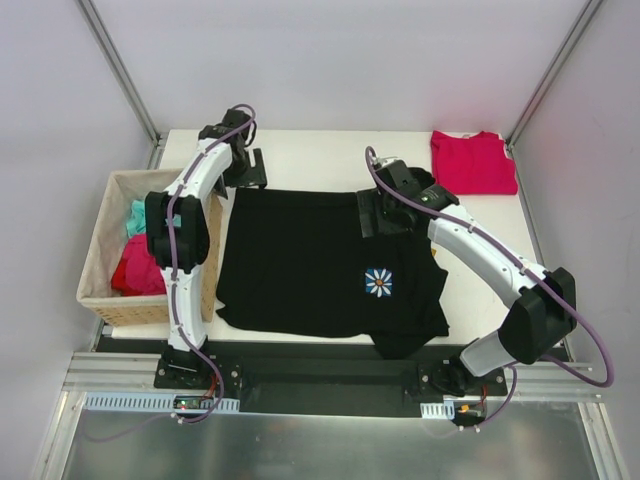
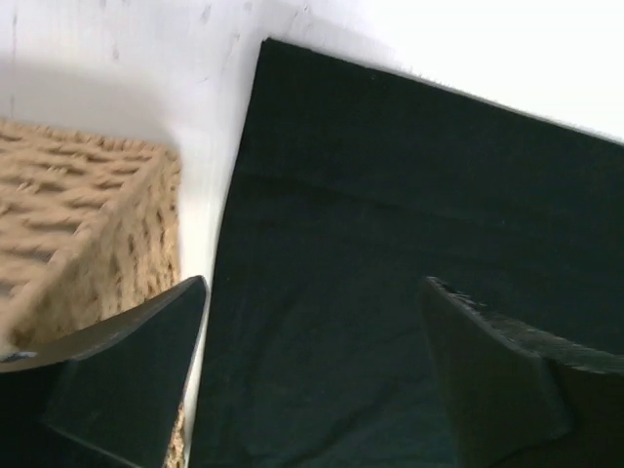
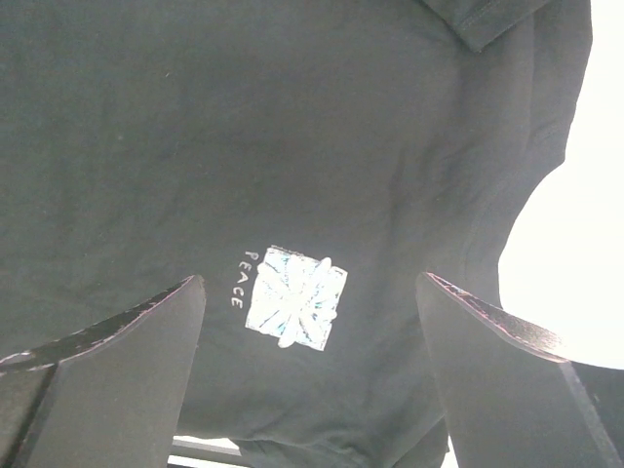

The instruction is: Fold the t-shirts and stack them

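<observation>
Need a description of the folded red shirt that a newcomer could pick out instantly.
On the white table, look to the far right corner, beyond the black t-shirt spread across the middle. The red t-shirt lies there folded flat on the bare tabletop, apart from the black one. The only other red thing is crumpled red cloth inside the basket at the table's left side.

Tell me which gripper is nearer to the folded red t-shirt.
Right. The right gripper hangs over the black t-shirt, left of the red t-shirt; the left gripper is farther left, near the basket.
</observation>
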`<state>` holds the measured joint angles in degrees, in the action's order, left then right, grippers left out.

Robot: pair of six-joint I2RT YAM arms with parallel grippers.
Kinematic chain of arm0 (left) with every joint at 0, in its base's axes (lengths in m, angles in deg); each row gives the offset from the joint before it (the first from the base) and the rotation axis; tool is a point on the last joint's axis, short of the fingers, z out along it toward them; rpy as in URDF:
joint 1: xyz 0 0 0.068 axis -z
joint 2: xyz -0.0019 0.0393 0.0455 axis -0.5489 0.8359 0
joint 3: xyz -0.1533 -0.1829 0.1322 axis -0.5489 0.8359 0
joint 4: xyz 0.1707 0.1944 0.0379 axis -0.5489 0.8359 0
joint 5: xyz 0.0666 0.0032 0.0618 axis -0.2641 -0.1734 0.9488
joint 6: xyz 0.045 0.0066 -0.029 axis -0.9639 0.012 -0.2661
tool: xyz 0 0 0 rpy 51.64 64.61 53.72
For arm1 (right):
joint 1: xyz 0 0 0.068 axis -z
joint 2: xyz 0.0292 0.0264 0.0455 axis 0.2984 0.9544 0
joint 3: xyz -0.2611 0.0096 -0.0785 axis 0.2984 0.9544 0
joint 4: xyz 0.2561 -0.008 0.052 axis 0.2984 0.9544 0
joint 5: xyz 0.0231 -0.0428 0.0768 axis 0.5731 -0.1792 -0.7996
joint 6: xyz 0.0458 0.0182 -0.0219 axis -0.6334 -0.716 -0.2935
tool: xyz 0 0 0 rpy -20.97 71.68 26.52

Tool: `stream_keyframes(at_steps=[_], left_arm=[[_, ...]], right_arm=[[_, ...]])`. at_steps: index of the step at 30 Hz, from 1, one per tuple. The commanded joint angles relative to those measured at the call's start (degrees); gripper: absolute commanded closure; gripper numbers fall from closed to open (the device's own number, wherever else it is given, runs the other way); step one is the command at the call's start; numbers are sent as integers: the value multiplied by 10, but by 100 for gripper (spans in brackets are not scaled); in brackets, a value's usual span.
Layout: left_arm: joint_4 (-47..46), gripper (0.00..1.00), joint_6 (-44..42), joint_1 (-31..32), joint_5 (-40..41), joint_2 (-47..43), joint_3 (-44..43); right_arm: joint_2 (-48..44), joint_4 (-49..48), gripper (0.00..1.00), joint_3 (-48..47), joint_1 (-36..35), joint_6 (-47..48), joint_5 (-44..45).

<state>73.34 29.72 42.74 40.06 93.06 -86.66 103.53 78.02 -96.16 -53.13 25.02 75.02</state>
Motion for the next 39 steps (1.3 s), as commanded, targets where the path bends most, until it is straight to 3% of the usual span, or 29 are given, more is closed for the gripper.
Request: stream_keyframes(at_steps=[1, 3, 4, 6, 8, 13, 20, 28, 39], left_arm=[[12, 30, 13, -3, -2, -38, 48], [8, 49, 16, -3, 5, -31, 66], [7, 66, 18, -3, 13, -27, 70], [7, 77, 12, -4, 16, -6, 66], [7, 81, 10, -4, 13, 6, 59], [10, 81, 10, -4, 19, 33, 29], [9, 71, 0, -5, 37, 57, -24], [11, 50, -16, -18, 50, 72, -63], [10, 53, -16, -33, 39, 100, -58]], right_arm=[[-19, -3, 7, 3, -4, -8, 11], [-25, -3, 7, 7, -4, -8, 14], [-27, -3, 7, 9, -4, -9, 14], [-31, -3, 7, 14, -4, -9, 14], [-34, -3, 7, 15, -4, -8, 17], [-40, -3, 7, 19, -4, -6, 21], [-41, -6, 7, 20, -4, -3, 22], [-40, -7, 7, 21, -4, -3, 22], [-41, -4, 7, 15, -5, -3, 22]])
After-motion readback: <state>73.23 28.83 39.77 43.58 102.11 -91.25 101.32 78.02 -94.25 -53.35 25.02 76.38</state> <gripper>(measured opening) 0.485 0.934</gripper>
